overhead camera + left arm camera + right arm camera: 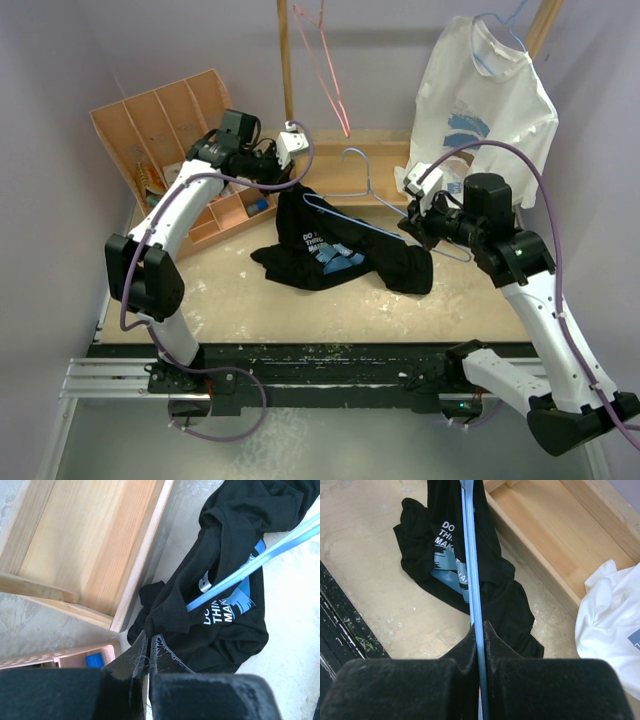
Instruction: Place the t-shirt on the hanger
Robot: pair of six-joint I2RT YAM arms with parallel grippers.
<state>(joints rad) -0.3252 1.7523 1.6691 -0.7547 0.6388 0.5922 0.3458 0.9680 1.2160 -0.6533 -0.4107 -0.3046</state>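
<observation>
The black t-shirt [340, 255] lies crumpled in the middle of the table, its blue graphic and white lettering showing. The light-blue wire hanger [360, 170] lies across it, its left end still outside the cloth. My left gripper [289, 190] is shut on a fold of the t-shirt [220, 625] at its far left edge; the hanger's tip is just short of the cloth's opening. My left gripper also shows in the left wrist view [149, 639]. My right gripper [413, 223] is shut on the hanger's wire [470, 555] at the right, above the t-shirt [495, 585]; it also shows in the right wrist view [480, 629].
A wooden divided tray [160, 120] stands at the back left. A pink-red hanger [325, 60] hangs on a post at the back. A white t-shirt [485, 100] hangs at the back right, above a low wooden box [555, 535].
</observation>
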